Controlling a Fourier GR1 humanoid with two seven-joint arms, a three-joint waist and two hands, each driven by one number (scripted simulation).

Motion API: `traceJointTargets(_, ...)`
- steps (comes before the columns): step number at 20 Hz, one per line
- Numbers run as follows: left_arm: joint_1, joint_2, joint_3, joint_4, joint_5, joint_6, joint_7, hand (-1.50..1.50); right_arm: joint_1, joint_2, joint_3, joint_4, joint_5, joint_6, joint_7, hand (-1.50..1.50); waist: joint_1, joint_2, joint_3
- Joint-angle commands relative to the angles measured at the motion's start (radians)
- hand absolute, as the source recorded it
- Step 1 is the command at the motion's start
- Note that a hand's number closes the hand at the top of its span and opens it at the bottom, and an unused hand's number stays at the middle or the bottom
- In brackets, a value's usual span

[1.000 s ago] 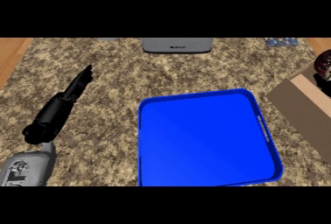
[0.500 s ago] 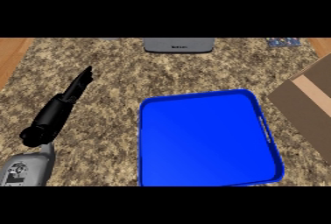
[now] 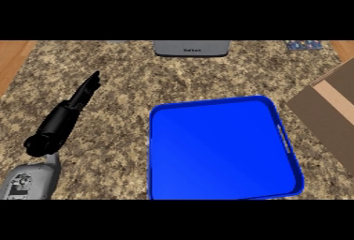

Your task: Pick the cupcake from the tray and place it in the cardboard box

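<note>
Blue tray (image 3: 221,150), its near edge partly cut off, long axis running away from the robot; box (image 3: 330,112) cropped at right; left hand (image 3: 81,96) straight-fingered, holding nothing.

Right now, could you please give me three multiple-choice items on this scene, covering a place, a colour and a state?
1. Where is the box?
A. at the right edge
B. at the left edge
C. on the tray

2. What colour is the tray?
A. red
B. blue
C. green

3. What does the tray hold?
A. a cupcake
B. a plate
C. nothing visible

Answers:
1 A: the box lies right of the tray.
2 B: it is blue.
3 C: its floor shows bare; the left hand, fingers straight, rests left of it.
</note>
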Motion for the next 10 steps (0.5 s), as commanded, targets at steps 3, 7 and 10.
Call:
traceJointTargets(3,-0.03,-0.006,-0.001,-0.031,-0.003,0.002,0.055,0.0,-0.002,-0.076,0.014,0.152,-0.048,0.043,-0.237,-1.5,-0.001,-0.001,0.0)
traceJointTargets(7,0.007,-0.023,-0.026,-0.031,-0.022,0.009,0.031,0.0,-0.065,-0.043,-0.097,0.143,-0.161,-0.007,-0.296,-1.5,-0.003,-0.003,0.001)
traceJointTargets(10,0.007,0.001,0.013,0.004,-0.007,0.005,-0.005,0.0,-0.129,0.041,-0.285,0.17,-0.348,-0.031,-0.309,-1.5,-0.024,-0.009,0.003)
